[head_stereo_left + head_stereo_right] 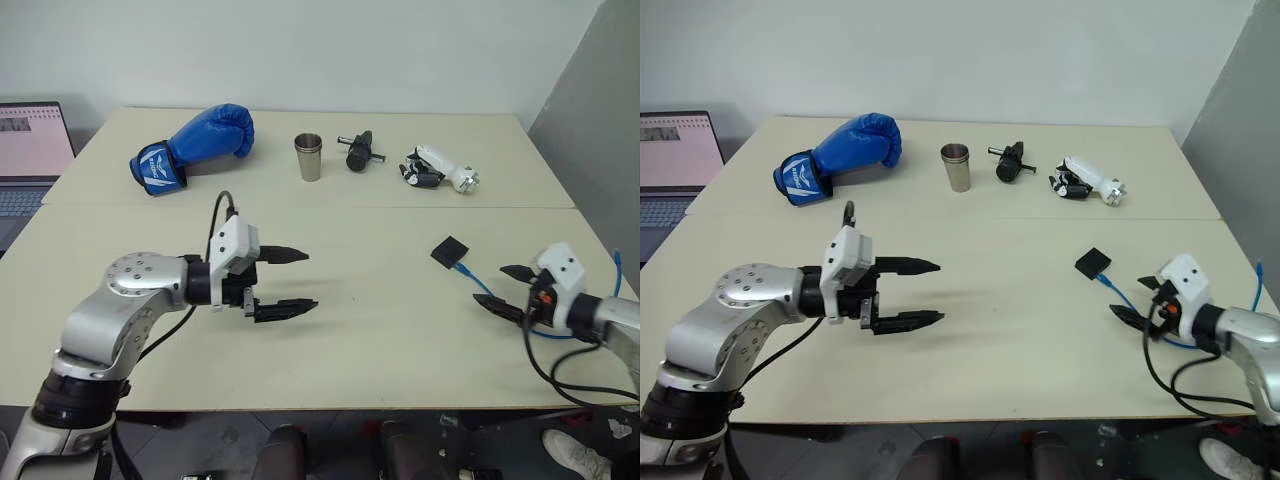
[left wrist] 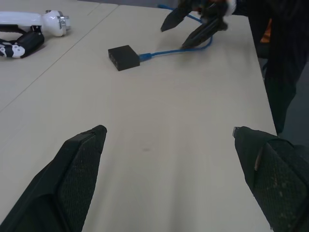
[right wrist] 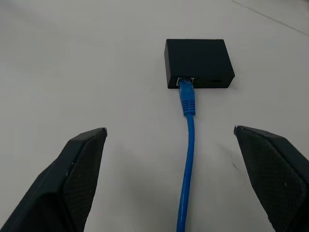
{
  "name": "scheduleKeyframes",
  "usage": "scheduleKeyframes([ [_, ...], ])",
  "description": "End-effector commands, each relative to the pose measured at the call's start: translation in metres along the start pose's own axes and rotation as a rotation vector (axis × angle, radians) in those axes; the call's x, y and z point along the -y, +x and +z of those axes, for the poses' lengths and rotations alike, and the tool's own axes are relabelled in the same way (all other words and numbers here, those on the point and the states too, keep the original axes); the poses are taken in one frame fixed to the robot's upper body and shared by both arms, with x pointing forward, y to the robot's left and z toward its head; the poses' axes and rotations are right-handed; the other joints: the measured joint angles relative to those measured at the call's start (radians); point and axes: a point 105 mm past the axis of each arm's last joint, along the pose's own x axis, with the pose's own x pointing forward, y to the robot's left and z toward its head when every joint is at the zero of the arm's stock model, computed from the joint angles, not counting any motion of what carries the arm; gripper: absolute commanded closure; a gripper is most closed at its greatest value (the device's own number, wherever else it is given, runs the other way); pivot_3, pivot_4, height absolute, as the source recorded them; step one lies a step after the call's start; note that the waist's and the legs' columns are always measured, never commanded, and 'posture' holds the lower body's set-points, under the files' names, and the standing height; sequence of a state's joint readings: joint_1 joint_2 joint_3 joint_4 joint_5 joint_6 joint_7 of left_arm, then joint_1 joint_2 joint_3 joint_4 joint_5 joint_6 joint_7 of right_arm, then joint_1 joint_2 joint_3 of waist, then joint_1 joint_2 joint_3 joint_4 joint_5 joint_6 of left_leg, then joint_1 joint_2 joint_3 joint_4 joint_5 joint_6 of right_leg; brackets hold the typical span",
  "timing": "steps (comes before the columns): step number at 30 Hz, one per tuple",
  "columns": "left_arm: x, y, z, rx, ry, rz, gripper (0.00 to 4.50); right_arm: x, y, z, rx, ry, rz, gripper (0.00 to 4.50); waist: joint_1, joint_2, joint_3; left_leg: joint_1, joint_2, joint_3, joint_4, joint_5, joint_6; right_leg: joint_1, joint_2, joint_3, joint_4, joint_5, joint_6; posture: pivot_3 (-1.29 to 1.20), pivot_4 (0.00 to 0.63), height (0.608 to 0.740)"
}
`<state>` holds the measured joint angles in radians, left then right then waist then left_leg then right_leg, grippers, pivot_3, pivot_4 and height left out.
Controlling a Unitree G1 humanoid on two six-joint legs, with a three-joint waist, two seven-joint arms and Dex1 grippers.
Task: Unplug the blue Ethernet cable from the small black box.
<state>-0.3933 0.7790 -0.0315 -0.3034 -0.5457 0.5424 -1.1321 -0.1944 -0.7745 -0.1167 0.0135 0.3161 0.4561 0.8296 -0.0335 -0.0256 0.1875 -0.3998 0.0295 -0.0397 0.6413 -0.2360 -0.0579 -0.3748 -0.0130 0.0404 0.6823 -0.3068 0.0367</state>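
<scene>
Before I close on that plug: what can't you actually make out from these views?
- The thin bright-blue Ethernet cable: its far end runs off the table edge in the head views and is cut off at the picture's edge in the right wrist view.
- The plug's latch at the small flat matte-black box: too small to read.
- The box's other ports: in shadow.
- The open right gripper: the cable beneath it is partly covered.

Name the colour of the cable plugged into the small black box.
Bright blue cable, clearest in the right wrist view.
</scene>
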Motion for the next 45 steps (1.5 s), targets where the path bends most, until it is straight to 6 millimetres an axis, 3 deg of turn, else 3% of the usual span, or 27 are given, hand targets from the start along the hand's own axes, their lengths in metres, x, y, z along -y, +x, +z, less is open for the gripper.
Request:
scheduleKeyframes([
  [1,0.002,0.003,0.01,0.009,0.034,-0.036,0.0,0.012,0.013,0.002,0.013,-0.005,-0.02,0.02,0.001,0.001,0.0,0.0,0.0,0.0,0.0,0.0,0.0,0.0,0.0,0.0,0.0,0.0,0.0,0.0,0.15,0.74],
  [8,0.005,0.006,0.014,0.023,0.026,-0.058,0.0,0.024,0.026,0.0,-0.001,0.008,0.001,0.02,0.002,0.001,0.001,-0.001,0.0,0.001,0.0,0.0,0.0,0.0,-0.001,0.001,0.0,0.0,0.0,0.0,0.15,0.74],
  [14,0.004,0.008,0.014,0.026,0.022,-0.059,0.0,0.025,0.031,-0.004,-0.029,-0.014,0.028,1.16,0.001,0.001,0.001,0.0,0.0,0.001,0.001,0.0,0.0,0.0,-0.001,0.0,0.0,0.0,0.0,0.0,0.15,0.74],
  [25,0.007,0.012,0.015,0.03,0.017,-0.091,0.0,0.022,0.035,-0.007,-0.073,-0.167,0.026,3.91,0.001,0.001,0.001,0.0,0.0,0.001,0.003,0.0,0.0,0.001,-0.001,0.0,0.0,0.001,0.001,0.0,0.15,0.74],
  [28,0.006,0.01,0.013,0.02,0.019,-0.097,0.0,0.018,0.033,0.003,-0.06,-0.258,0.049,4.42,0.001,0.001,0.001,0.0,0.0,0.001,0.003,0.0,0.0,0.001,-0.001,0.0,0.0,0.001,0.001,0.0,0.15,0.74],
  [35,-0.012,0.003,0.009,0.037,-0.037,-0.023,0.0,-0.003,0.027,0.041,-0.022,-0.747,0.11,4.42,0.001,0.002,0.001,-0.001,0.0,0.001,0.002,0.0,0.0,0.0,-0.001,0.001,0.0,0.001,0.001,0.0,0.15,0.74],
  [39,-0.025,-0.004,-0.001,0.11,-0.284,0.024,0.0,-0.03,0.032,0.089,0.158,-1.078,0.109,4.42,-0.004,0.002,0.001,0.0,0.0,0.001,0.003,0.0,0.0,-0.001,0.0,0.001,0.0,0.001,0.001,0.0,0.15,0.74],
  [45,-0.032,-0.005,0.012,0.252,-0.482,0.001,0.0,-0.066,0.041,0.132,0.393,-1.19,0.12,4.42,0.0,0.002,0.001,-0.001,0.0,0.0,0.003,0.0,0.0,-0.001,0.0,0.0,0.002,0.001,0.001,0.0,0.15,0.74],
])
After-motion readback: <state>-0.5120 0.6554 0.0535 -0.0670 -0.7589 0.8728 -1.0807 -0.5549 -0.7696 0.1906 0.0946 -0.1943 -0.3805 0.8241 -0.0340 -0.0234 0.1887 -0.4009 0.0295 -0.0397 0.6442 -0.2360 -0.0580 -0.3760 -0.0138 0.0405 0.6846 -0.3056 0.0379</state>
